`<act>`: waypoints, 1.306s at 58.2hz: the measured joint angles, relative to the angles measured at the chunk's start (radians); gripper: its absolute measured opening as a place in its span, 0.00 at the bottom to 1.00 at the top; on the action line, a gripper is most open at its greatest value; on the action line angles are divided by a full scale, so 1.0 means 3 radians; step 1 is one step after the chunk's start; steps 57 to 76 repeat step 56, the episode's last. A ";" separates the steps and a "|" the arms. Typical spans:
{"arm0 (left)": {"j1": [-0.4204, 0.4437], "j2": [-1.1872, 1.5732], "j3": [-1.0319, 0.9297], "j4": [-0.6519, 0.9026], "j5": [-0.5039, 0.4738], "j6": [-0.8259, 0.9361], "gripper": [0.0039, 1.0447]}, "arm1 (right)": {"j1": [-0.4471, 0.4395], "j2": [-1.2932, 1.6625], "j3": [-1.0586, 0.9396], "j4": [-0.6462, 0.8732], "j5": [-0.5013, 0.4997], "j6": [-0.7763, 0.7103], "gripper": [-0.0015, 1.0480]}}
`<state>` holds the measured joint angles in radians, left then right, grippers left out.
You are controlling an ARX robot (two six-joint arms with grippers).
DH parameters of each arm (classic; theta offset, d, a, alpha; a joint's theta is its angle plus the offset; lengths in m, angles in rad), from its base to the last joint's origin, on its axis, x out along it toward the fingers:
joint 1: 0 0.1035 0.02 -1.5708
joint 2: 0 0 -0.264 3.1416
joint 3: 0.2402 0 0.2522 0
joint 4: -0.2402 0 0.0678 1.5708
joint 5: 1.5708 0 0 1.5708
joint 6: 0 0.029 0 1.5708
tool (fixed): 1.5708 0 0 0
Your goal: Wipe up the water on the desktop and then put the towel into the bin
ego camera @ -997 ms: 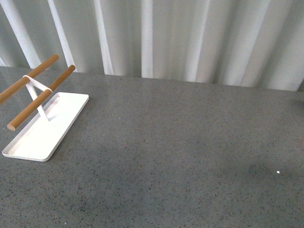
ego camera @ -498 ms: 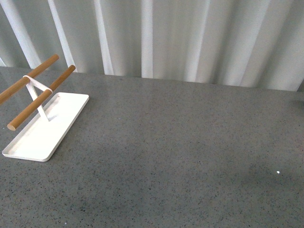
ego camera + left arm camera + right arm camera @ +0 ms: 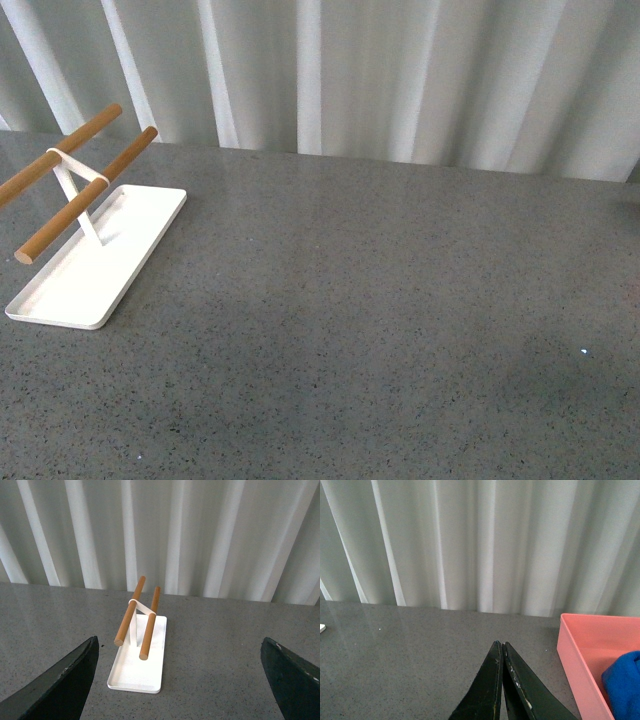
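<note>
Inside the pink bin lies the towel, beside the closed right claw; left claw gapes wide above the table.

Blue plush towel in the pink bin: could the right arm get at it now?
Probably yes: the towel lies uncovered in the open-topped pink bin beside the right gripper, though its jaws are shut.

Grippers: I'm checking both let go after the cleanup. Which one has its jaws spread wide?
The left gripper: its dark fingers stand far apart, framing the white tray. The right gripper has its fingers pressed together.
</note>
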<state>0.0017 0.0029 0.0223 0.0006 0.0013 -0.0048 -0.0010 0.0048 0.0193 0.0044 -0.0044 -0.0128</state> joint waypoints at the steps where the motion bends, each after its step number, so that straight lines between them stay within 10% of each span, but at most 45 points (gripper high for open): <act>1: 0.0000 -0.0001 0.0000 0.0000 0.0000 0.0000 0.94 | 0.0000 -0.0001 0.0000 -0.0004 0.0001 0.0000 0.03; 9: 0.0000 -0.0001 0.0000 0.0000 -0.0001 0.0000 0.94 | 0.0000 -0.0001 0.0000 -0.0010 0.0000 -0.0001 0.07; 40: 0.0000 -0.0003 0.0000 0.0000 -0.0001 0.0000 0.94 | 0.0000 -0.0004 0.0000 -0.0010 0.0000 0.0001 0.94; 76: 0.0000 -0.0003 0.0000 0.0000 -0.0001 0.0000 0.94 | 0.0000 -0.0004 0.0000 -0.0011 0.0000 0.0006 0.93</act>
